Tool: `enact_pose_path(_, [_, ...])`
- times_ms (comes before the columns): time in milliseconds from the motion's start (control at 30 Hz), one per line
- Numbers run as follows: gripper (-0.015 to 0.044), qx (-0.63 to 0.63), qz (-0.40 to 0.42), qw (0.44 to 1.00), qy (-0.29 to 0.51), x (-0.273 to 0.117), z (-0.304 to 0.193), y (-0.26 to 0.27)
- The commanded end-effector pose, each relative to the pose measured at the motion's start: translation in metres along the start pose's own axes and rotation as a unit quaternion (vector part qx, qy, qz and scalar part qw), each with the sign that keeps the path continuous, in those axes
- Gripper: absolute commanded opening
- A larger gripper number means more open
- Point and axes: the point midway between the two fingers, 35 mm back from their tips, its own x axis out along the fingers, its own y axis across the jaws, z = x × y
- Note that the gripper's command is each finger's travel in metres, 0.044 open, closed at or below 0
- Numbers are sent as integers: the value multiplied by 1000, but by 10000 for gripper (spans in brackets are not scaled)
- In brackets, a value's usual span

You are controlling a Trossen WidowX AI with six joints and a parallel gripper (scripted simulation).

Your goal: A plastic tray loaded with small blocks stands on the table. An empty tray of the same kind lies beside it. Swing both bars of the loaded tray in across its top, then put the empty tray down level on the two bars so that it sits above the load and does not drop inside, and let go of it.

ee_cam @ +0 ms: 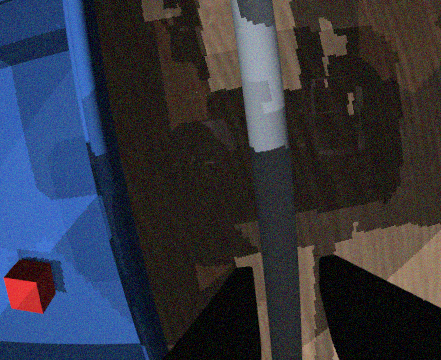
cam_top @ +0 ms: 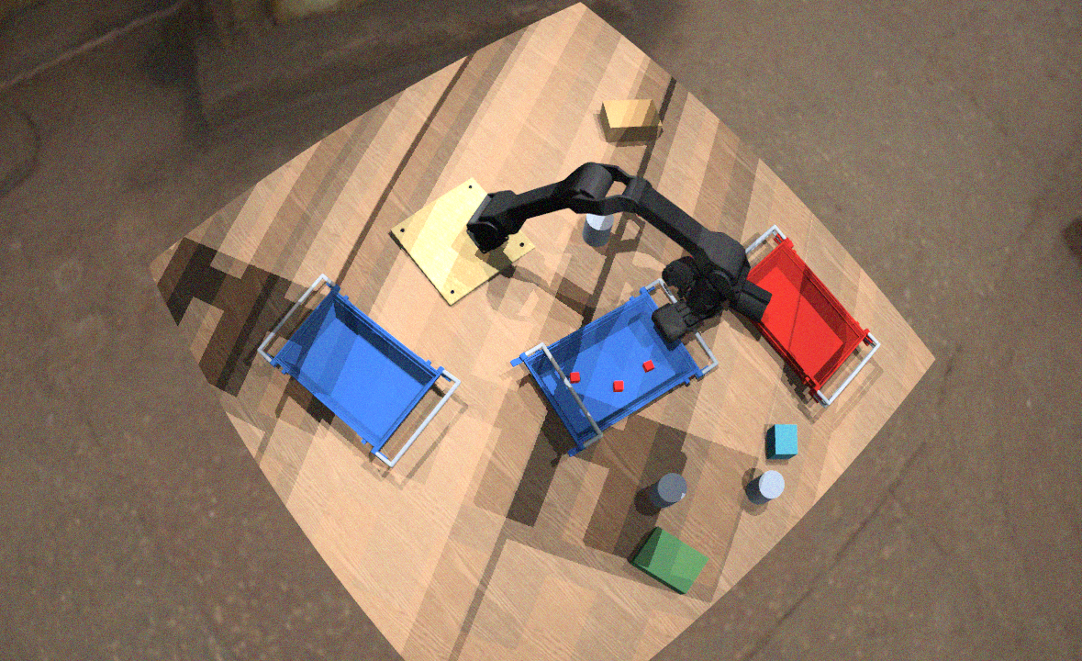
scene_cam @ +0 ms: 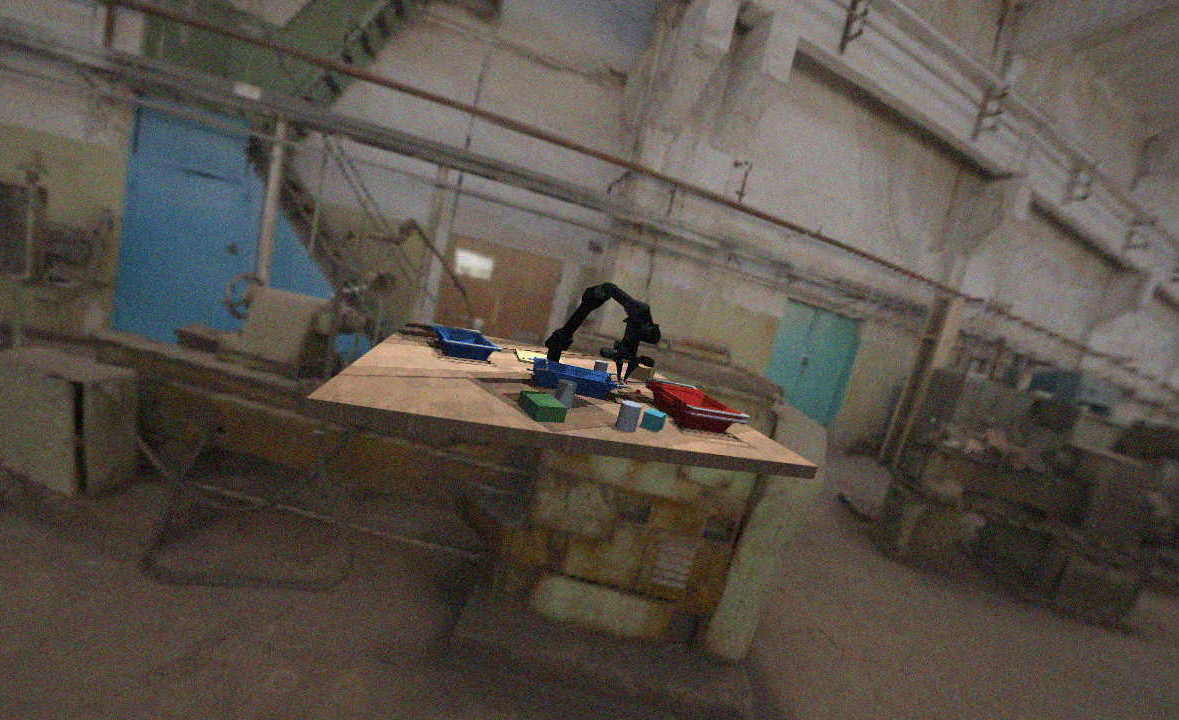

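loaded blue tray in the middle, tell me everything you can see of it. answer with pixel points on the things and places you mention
The loaded blue tray (cam_top: 610,341) (scene_cam: 572,379) (ee_cam: 75,165) is rectangular and shallow, open-topped, with raised walls, and looks like plastic. It stands upright on the table, with three small red blocks visible on its floor. One grey bar lies in across its top near one end; the other stands out beyond the opposite end. The hand is over that second end; contact is unclear.

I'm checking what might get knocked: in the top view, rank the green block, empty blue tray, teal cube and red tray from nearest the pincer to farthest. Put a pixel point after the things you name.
From the pincer (cam_top: 707,315) (scene_cam: 623,379) (ee_cam: 286,278), top view:
1. Red tray (cam_top: 807,324) (scene_cam: 693,408), just right
2. Teal cube (cam_top: 783,441) (scene_cam: 653,419), lower right
3. Green block (cam_top: 669,560) (scene_cam: 542,406), below
4. Empty blue tray (cam_top: 355,374) (scene_cam: 465,347), far left
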Motion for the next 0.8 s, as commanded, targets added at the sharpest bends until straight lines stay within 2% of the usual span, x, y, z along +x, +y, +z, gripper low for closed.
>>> enact_pose_path(0, [82, -2, 2, 1000, 0, 11, 1, 1])
enact_pose_path(200, [82, -2, 2, 1000, 0, 21, 2, 1])
enact_pose_path(433, [82, -2, 3, 1000, 0, -5, 2, 17])
enact_pose_path(767, [82, -2, 4, 1000, 0, -12, 1, 50])
